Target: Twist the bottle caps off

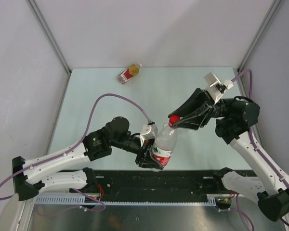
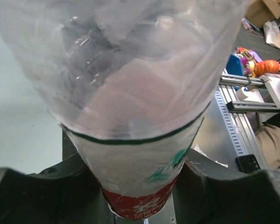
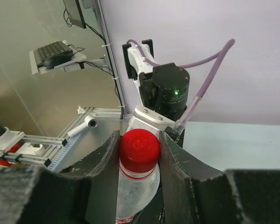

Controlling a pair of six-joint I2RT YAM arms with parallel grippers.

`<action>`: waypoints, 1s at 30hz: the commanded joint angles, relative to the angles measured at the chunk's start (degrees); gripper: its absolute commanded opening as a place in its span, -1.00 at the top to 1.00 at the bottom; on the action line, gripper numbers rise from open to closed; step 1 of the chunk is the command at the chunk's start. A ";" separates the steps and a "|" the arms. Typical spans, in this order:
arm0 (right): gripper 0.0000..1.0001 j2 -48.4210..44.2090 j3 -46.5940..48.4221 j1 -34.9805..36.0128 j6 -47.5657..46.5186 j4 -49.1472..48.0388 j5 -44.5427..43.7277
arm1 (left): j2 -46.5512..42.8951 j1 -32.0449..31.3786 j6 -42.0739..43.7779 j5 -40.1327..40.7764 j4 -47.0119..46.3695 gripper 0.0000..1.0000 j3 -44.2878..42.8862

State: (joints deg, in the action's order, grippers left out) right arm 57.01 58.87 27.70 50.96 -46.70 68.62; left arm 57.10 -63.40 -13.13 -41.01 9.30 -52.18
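Red cap (image 3: 139, 146) pinched by the right gripper (image 3: 139, 143); left gripper (image 2: 139, 201) grasps the labelled bottle (image 1: 163, 144), which could spin if held loosely.

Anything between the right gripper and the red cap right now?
Nothing visible. The right gripper is shut on the red cap, with one finger against each side and no object between. The left gripper holds the bottle by its labelled lower body, well clear of the cap.

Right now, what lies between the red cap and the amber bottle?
Nothing but bare table, by the top view, from the red cap to the amber bottle.
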 commanded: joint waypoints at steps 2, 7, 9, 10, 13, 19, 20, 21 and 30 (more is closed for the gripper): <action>0.87 -0.76 0.43 -0.69 3.34 -7.02 2.34 | -1.71 -0.32 -0.01 -8.80 -11.51 1.00 -0.48; 0.86 -1.56 0.40 -2.53 4.97 -9.05 -0.11 | -0.72 -0.32 -0.70 -9.42 -12.23 1.00 0.25; 0.86 -1.93 0.42 -3.37 5.36 -9.34 -1.48 | -0.47 -0.32 -0.75 -9.01 -12.27 1.00 0.55; 0.86 -2.09 0.39 -3.76 5.59 -9.40 -2.22 | -0.44 -0.32 -0.71 -8.74 -12.28 1.00 0.70; 0.87 -2.57 0.41 -4.85 6.13 -9.38 -4.36 | -0.39 -0.25 -0.68 -7.41 -12.24 1.00 1.09; 0.88 -2.80 0.41 -5.95 7.58 -8.86 -8.39 | -0.29 -0.16 -0.46 -3.10 -12.29 1.00 1.80; 0.88 -2.79 0.43 -5.97 7.88 -8.86 -9.06 | -0.18 -0.15 -0.44 -2.49 -12.24 1.00 1.90; 0.88 -2.83 0.40 -5.98 8.13 -8.81 -9.62 | -0.12 -0.15 -0.42 -1.74 -12.18 1.00 1.99; 0.88 -3.65 0.39 -6.68 9.48 -8.30 -13.60 | 0.77 -0.11 0.59 8.68 -9.74 1.00 2.56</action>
State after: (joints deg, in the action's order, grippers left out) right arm 54.65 58.85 21.47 59.22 -53.89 58.65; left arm 57.80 -63.35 -14.72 -38.22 0.16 -49.89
